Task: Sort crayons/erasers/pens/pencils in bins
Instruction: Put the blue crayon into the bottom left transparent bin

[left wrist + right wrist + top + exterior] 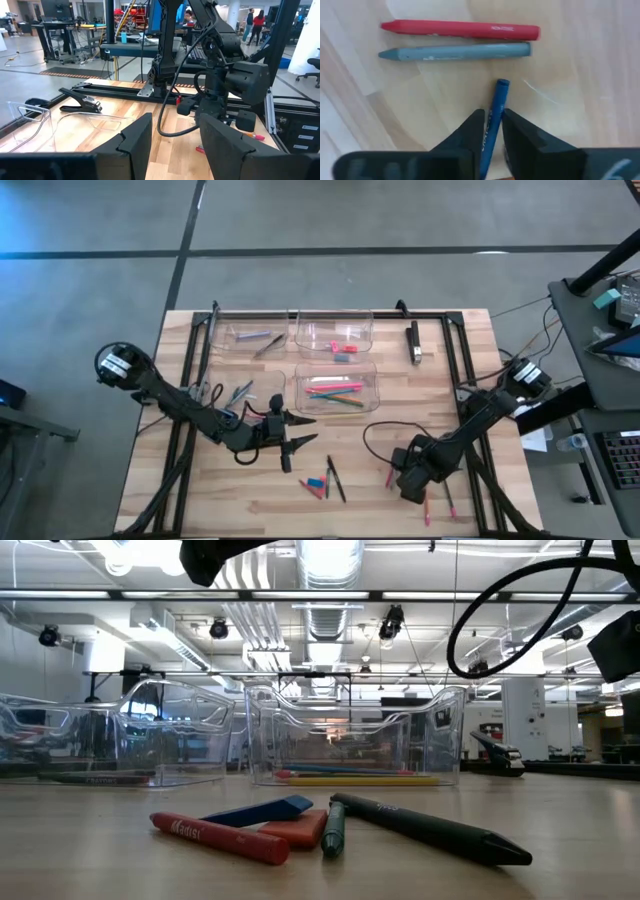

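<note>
I have four clear bins on my bench (440, 380). The back left bin (252, 337) holds a few thin grey sticks. The back right bin (334, 333) holds small blocks, pink and blue-grey. The front right bin (335, 387) holds long thin sticks in red, blue, green and yellow. The front left bin (232, 391) has a couple of blue-grey sticks in it. Near the front of the bench lies a little pile (322, 480): a red crayon, a blue block, an orange block, a green stick and a long black stick, all touching or just beside each other. More pink and red sticks (438, 502) lie by my right arm. My right fingers (491, 131) point down at the bench and are closed on a blue crayon (496, 107), which pokes out from between them. Just past its tip lie a grey crayon (455, 51) and a red crayon (462, 29), side by side. My left fingers (292, 442) hang over the bench in front of the bins, standing apart with nothing in them.
</note>
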`<control>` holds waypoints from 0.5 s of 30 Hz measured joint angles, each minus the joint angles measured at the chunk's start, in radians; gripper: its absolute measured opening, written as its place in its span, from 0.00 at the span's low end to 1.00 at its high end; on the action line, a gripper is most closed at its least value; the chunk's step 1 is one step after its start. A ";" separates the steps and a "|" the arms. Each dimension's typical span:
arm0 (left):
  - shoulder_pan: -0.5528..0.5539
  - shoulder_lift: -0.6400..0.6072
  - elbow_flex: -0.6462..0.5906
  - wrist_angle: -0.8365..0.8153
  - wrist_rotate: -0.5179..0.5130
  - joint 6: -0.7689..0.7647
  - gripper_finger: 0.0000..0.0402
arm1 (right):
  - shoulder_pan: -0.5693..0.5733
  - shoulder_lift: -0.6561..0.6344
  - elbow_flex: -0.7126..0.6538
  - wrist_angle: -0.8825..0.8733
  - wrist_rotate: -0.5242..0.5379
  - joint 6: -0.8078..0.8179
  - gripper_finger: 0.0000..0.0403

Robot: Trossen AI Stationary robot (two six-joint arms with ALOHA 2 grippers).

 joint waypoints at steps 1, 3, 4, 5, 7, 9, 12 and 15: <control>0.000 0.000 0.000 0.000 0.000 0.000 0.37 | 0.000 0.005 0.010 -0.001 0.000 0.000 0.16; 0.000 0.000 0.000 0.000 0.000 0.000 0.37 | 0.000 0.015 0.032 -0.002 0.001 0.000 0.12; 0.000 0.000 0.000 0.000 0.000 0.000 0.37 | 0.000 0.018 0.043 -0.002 0.002 -0.002 0.11; 0.000 0.000 0.000 0.000 0.000 0.000 0.37 | 0.000 0.018 0.051 -0.002 0.003 -0.006 0.09; 0.000 0.000 0.000 0.000 0.000 0.000 0.37 | 0.000 0.016 0.063 -0.002 0.005 -0.008 0.07; -0.001 0.000 0.000 0.000 0.000 0.000 0.37 | 0.000 0.006 0.069 -0.001 0.011 -0.009 0.05; -0.001 0.000 0.000 0.000 0.000 0.000 0.37 | 0.000 -0.009 0.075 0.001 0.012 -0.010 0.04; -0.001 0.000 0.000 0.000 0.000 0.000 0.37 | 0.000 -0.026 0.077 0.006 0.015 -0.017 0.04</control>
